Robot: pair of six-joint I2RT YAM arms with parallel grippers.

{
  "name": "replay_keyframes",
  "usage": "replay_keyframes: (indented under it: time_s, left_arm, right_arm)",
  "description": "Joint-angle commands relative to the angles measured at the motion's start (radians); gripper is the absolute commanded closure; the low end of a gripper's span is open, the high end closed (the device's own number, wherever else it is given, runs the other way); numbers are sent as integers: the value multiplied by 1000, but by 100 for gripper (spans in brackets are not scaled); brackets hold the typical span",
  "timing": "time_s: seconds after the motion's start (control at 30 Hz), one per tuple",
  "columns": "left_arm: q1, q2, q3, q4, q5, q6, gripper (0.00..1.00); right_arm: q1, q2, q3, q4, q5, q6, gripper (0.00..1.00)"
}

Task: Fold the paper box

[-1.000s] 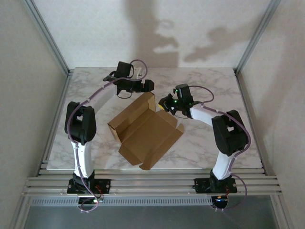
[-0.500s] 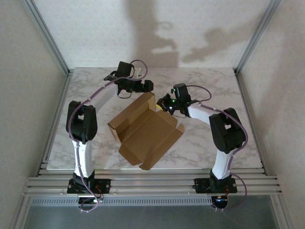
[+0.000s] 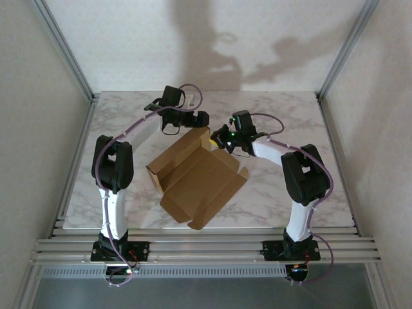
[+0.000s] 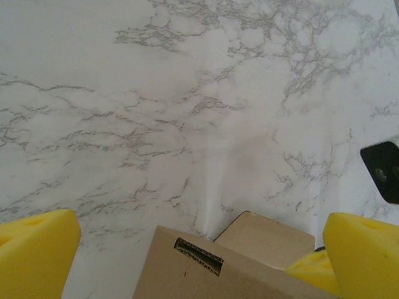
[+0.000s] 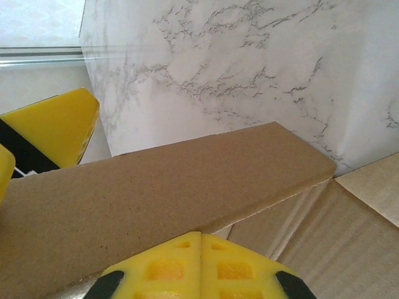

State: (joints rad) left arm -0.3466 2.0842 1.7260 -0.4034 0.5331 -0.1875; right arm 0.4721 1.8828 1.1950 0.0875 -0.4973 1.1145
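The marble worktop (image 3: pixel 309 187) takes up the middle of the overhead view, with the paper box (image 3: pixel 196 180) lying at its centre between the two arms. The box is partly formed: its near part lies flat and open, while a wall at the far end stands up. Both grippers sit at that far corner. The left gripper (image 3: pixel 201 118) is just beyond the raised wall, and the right gripper (image 3: pixel 219 138) is just to the wall's right.

From overhead the grippers are too small and dark to show how their jaws stand — the wrist cameras settle that. In the left wrist view its yellow pads (image 4: pixel 37 252) are spread wide at the two lower corners. The top of the cardboard wall rises between them without touching either, and bare marble lies beyond. That view also shows a narrow slot (image 4: pixel 198 256) cut in the wall, which cannot be made out from above.

In the right wrist view the right gripper's yellow fingertips (image 5: pixel 199 258) are pressed together with nothing between them. They sit right up against a long brown panel that crosses the picture. Creased cardboard lies lower right, and another yellow pad (image 5: pixel 53 128) sits past the panel's left end.
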Motion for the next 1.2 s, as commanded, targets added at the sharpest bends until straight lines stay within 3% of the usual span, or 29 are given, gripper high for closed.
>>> replay_keyframes:
  time_s: [0.0,0.3,0.57,0.73,1.17]
  left_arm:
    - [-17,16,-51,-45,-74,17,1]
    - [-30,-5,-121,9,-10,-24,1]
    - [-44,-65,-248,103,36,-103,1]
    - [-56,-79,-283,117,38,-118,1]
    - [-60,-78,-312,149,59,-119,1]
  right_arm:
    - [19,18,10,-8,1,12,100]
    - [31,32,26,34,14,52,100]
    - [71,34,-10,106,170,230,100]
    - [87,36,20,58,251,257,100]
    - [98,95,109,101,224,244,100]
